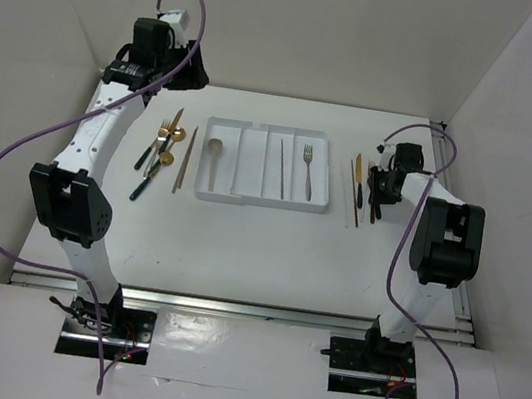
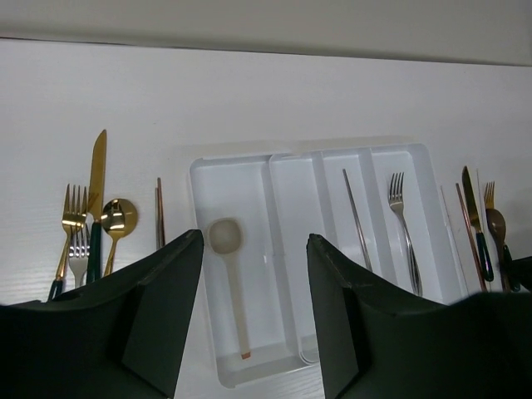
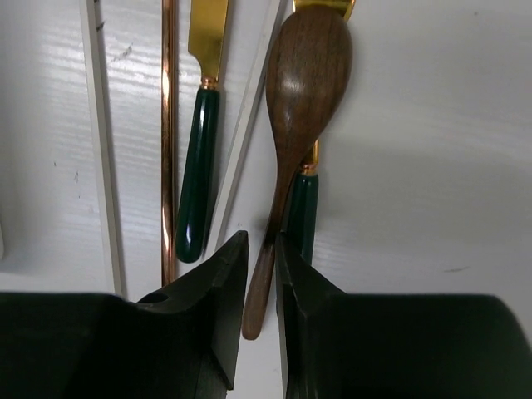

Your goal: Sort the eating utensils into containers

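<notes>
Fingers (image 3: 223, 278) of the right gripper (image 3: 259, 243) stand close together on either side of the handle of one wooden spoon (image 3: 306, 75), which lies on the table (image 1: 238, 246) just right of the white tray (image 2: 295, 249); I cannot tell whether the pads actually press on it. Beneath that spoon lies one gold utensil with a green handle (image 3: 301, 212), its head partly hidden. Left of it lie one gold knife (image 3: 199, 166) with a green handle, one copper chopstick (image 3: 169, 125) and two pale sticks (image 3: 98, 125), the second slanting between the knife and the spoon. The left gripper (image 2: 253, 241) hangs high over the table, its fingers (image 2: 166, 291) wide apart with nothing between them. The tray has four long compartments: the leftmost holds one pale spoon (image 2: 224, 235), the third one thin stick (image 2: 357, 220), and the rightmost one silver fork (image 2: 401, 220). On the table left of the tray lie five groups close together: one gold fork (image 2: 73, 214), one small silver fork (image 2: 79, 253) touching it, one long gold knife (image 2: 98, 170), two gold spoons (image 2: 119, 218), and nearest the tray what looks like a pair of brown chopsticks (image 2: 159, 212) side by side.
</notes>
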Controlling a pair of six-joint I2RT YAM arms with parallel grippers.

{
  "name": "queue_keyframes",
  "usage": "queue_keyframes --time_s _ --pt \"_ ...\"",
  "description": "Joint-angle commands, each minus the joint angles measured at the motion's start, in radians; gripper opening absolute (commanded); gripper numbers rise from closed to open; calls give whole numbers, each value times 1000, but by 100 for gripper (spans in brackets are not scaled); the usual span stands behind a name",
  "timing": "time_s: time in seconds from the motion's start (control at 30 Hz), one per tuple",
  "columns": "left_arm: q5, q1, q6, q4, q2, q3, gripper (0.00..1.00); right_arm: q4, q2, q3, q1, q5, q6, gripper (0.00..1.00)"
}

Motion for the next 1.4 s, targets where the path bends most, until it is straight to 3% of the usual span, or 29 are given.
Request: queue_keyframes --time_s 0.0,0.3,0.37,0.47,0.57,0.6,0.7,0.83,1.0,1.13,1.17,1.27,1.37 --pt "21 10 -4 12 10 53 66 30 30 53 -4 15 -10 27" --pt "21 20 -4 12 40 98 66 19 80 62 -4 24 -19 25" --pt "21 29 -4 12 40 98 74 10 80 51 -4 33 -19 25" --pt "12 29 6 12 40 86 75 10 80 42 -4 33 -19 25" --pt "12 38 15 12 40 76 76 10 99 42 -4 42 -19 12" --pt "12 38 15 12 40 66 75 -3 99 53 -4 55 -28 0" --pt "12 47 15 12 30 65 75 -4 74 62 -4 65 -28 0" --pt "-19 47 15 33 -31 -20 74 10 -64 61 -4 90 2 0" --pt "-109 78 -8 200 -209 -324 72 1 -228 177 6 7 131 0" --pt "-191 121 -8 191 -288 -418 65 -10 -257 284 108 -92 248 0" --pt "-206 133 -17 191 -297 -428 67 -10 -245 307 163 -140 275 0" --pt "-240 196 -17 112 -309 -429 89 13 -188 390 269 -195 438 0" --pt "-240 268 -17 47 -345 -429 96 50 -113 461 346 -237 577 0"
